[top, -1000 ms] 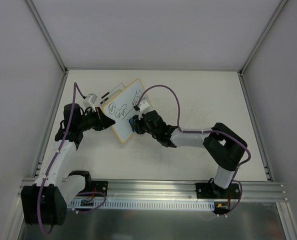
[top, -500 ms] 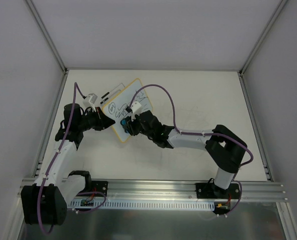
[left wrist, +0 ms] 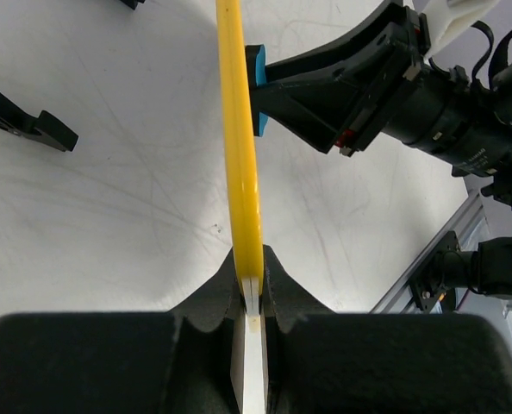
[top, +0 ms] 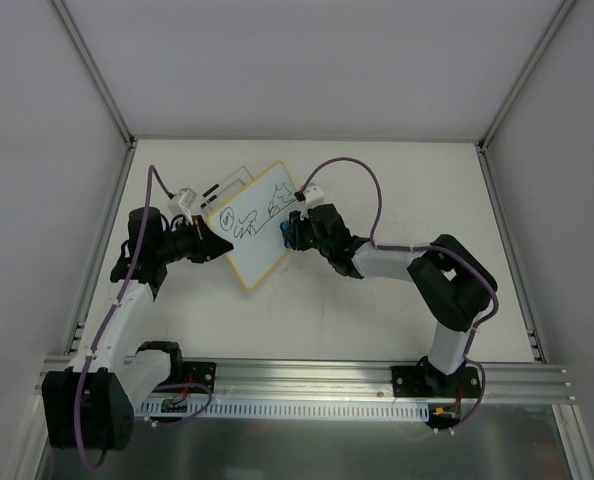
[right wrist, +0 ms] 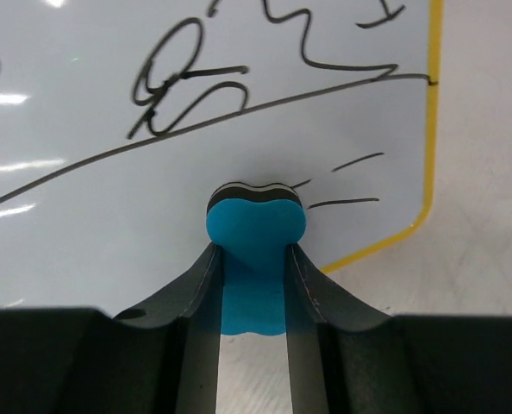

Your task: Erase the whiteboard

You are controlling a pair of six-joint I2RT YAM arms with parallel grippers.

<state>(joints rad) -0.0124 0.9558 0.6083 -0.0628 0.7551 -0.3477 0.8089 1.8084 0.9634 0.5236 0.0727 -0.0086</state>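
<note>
Pinching the whiteboard by its edge, my left gripper sits at the bottom middle of the left wrist view. The jaws are squeezed down to a thin slit, with only the board's thickness between them. From there the yellow rim runs straight up the frame, seen edge-on, with the table behind it. A small black piece lies on the table at the upper left of that view.

Farther up the rim, a blue eraser presses against the board's right side. My right gripper holds that eraser, its two dark fingers closed tight on the sides so that the foam bulges out past the tips. In the right wrist view the eraser's front end rests on the white face near the lower right corner of the board. Two short dashes lie just to its right. Beyond them a long black stroke crosses the face, and more scribbles fill the upper part of the frame.

From above, the board sits left of centre on the table, turned like a diamond between my two arms, its written face up and visible. I cannot tell whether its low corner touches the table.
</note>
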